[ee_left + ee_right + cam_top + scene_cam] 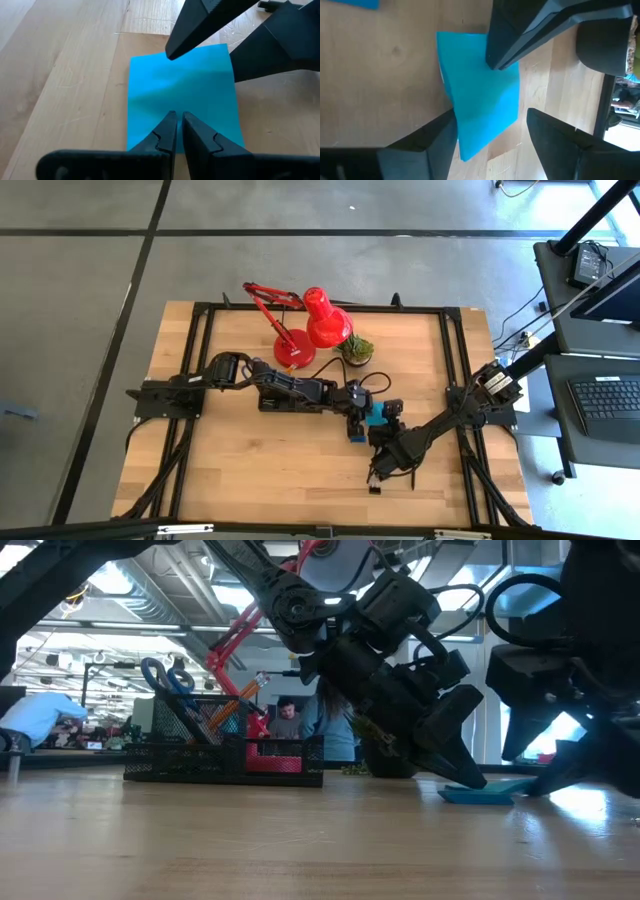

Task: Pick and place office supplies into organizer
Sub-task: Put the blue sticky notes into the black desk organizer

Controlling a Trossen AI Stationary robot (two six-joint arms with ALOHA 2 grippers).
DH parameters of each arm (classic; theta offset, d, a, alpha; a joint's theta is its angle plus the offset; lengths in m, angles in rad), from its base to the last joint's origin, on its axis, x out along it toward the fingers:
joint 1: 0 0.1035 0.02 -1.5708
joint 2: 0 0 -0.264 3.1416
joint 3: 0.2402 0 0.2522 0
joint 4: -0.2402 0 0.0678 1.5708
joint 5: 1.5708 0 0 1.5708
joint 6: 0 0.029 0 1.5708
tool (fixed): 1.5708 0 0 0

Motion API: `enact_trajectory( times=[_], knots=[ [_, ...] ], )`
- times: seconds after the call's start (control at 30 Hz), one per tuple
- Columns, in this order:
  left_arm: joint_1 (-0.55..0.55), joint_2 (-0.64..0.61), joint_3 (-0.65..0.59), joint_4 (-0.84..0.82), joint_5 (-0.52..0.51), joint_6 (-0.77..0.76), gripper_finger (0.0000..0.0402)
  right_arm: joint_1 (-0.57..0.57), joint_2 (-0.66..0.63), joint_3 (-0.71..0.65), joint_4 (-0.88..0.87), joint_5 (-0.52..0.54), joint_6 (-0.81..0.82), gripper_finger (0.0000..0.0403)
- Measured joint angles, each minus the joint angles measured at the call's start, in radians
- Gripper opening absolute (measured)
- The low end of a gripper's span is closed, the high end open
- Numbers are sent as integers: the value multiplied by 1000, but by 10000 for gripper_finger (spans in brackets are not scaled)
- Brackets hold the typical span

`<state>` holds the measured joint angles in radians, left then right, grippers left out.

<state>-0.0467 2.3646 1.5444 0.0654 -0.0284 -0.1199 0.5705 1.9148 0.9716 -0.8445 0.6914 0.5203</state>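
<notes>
Blue note pad (182, 95), flat on the table right of the organizer (225, 755): pickup step, left gripper (178, 131) shut with tips pressing it, right gripper (492, 132) open astride its edge, next needing closure.

1. No text, label, brand, number or sign can be read in any of the four views.
2. The blue note pad (182, 95) is seen to be blank on its upper face.
3. No marking is shown on the organizer (225, 755).
</notes>
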Motion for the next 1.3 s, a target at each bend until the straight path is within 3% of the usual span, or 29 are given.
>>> enact_trajectory(
  times=[0.4,0.83,1.03,1.3],
  knots=[
    [0,0,0,0,4,-7,24,-2,5,-1,43,50,111,242],
    [3,0,0,-2,25,-8,24,-5,7,27,41,42,132,242],
    [4,-1,0,-4,25,-16,24,-22,5,23,24,27,229,242],
    [14,-1,0,-4,39,-11,24,-15,5,23,19,40,207,242]
  ],
)
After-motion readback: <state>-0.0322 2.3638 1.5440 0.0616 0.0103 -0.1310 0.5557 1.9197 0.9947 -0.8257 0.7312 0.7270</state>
